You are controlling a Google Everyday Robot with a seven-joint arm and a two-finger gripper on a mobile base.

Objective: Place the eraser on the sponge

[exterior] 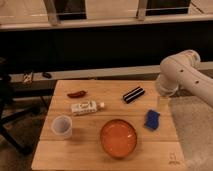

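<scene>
The eraser (133, 94), a black bar with white stripes, lies at an angle on the back right part of the wooden table (110, 160). Nearer the front and a little to its right sits the blue sponge (152, 119), apart from the eraser. My white arm (180, 75) reaches in from the right, and the gripper (162, 101) hangs at the table's right edge, right of the eraser and just behind the sponge. It touches neither object.
An orange bowl (118, 137) stands at the front middle, left of the sponge. A white tube-like package (86, 107), a white cup (62, 126) and a red pepper (77, 93) occupy the left half. A dark chair (7, 100) stands left of the table.
</scene>
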